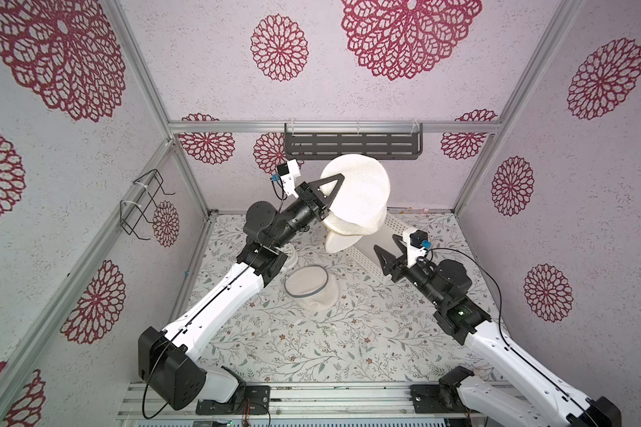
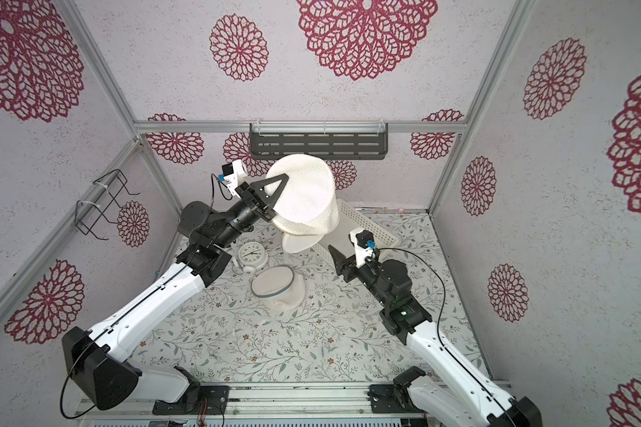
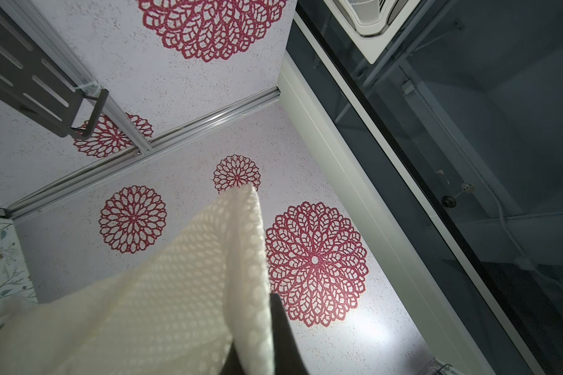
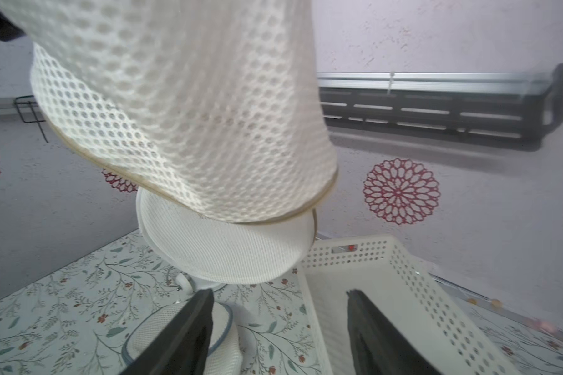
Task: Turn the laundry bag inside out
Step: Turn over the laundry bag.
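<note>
The laundry bag [image 1: 359,199] [image 2: 304,199] is a white, coarse-mesh cylinder held high above the back of the table. A finer white layer [image 4: 225,256] hangs out below its tan rim. My left gripper [image 1: 334,193] [image 2: 279,187] is shut on the bag's upper left edge; the left wrist view shows the mesh [image 3: 176,308] pinched against a dark finger [image 3: 281,328]. My right gripper [image 1: 385,246] [image 2: 335,253] [image 4: 280,293] stands open and holds nothing. It is lower than the bag, to its right, and not touching it.
A second small mesh bag with a grey rim [image 1: 311,286] [image 2: 278,286] lies on the floral table. A white alarm clock [image 2: 252,255] stands under the left arm. A white perforated basket [image 2: 367,225] [image 4: 387,276] sits at the back right. A dark shelf [image 1: 352,146] and a wire rack [image 1: 145,203] hang on the walls.
</note>
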`<state>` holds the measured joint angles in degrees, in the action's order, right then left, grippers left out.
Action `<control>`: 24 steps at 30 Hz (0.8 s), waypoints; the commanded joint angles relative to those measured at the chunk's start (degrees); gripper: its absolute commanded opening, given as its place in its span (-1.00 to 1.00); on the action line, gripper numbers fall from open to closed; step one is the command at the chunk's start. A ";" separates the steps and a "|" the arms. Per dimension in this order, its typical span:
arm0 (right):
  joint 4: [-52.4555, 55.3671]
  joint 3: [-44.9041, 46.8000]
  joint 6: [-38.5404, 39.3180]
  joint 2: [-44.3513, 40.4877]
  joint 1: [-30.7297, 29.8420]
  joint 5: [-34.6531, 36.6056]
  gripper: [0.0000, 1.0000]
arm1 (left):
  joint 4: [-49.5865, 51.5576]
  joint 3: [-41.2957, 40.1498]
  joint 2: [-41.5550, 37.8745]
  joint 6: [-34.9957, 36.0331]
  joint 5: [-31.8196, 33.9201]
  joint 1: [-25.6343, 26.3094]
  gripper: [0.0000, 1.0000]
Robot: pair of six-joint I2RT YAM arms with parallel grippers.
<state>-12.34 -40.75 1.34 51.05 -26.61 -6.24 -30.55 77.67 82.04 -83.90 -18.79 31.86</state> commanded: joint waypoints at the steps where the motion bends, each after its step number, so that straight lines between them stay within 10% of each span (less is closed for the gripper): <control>1: 3.76 0.14 3.33 -4.79 0.14 -1.60 0.41 | 0.56 -1.20 -0.31 0.15 -0.02 -0.92 -1.00; 15: 24.83 -17.63 -14.02 2.99 7.96 -3.53 0.38 | 4.88 -0.48 0.84 21.53 -26.04 -5.25 -1.00; 24: 21.16 -19.81 -20.93 0.41 10.53 -25.87 0.41 | 4.71 -4.89 -0.49 34.94 -37.95 -6.14 -1.00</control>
<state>10.68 -57.12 -14.79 52.69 -16.25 -21.34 -25.43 74.30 82.19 -55.66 -51.09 26.09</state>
